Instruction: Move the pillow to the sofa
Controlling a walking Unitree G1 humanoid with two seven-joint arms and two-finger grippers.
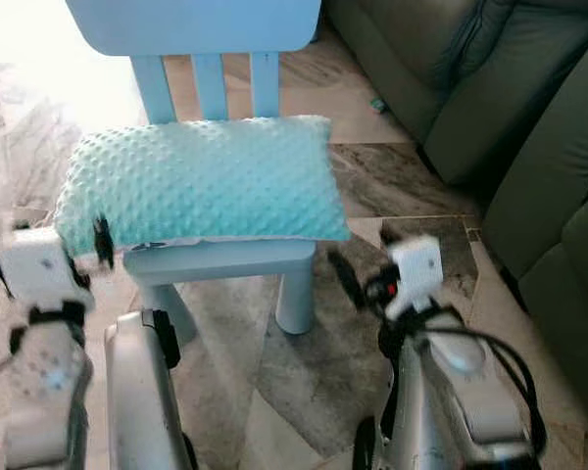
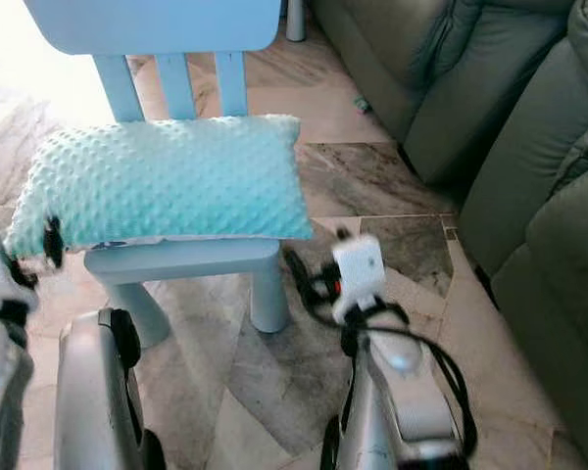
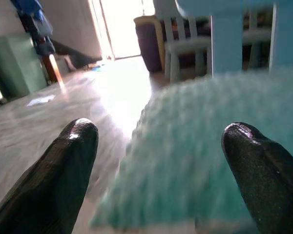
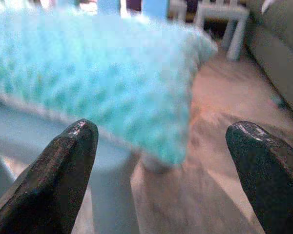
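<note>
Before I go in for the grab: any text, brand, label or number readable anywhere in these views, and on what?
None readable.
The pillow shows only a dotted texture, no tag or print.
The blue chair and the sofa are plain.
The white housings behind the left hand and right hand carry no legible marking.

This is a lived-in home, most likely a living room. A grey-green upholstered sofa [image 1: 529, 127] with deep cushions fills one side, and the floor [image 1: 392, 181] is laid in polished marble-patterned tiles. A child-size light blue plastic chair [image 1: 216, 257] stands on it with a dotted turquoise pillow [image 1: 196, 181] on its seat. Farther off are a small white stool [image 4: 224, 19], more pale chairs [image 3: 185, 46] and a bright doorway [image 3: 119, 24].
</note>
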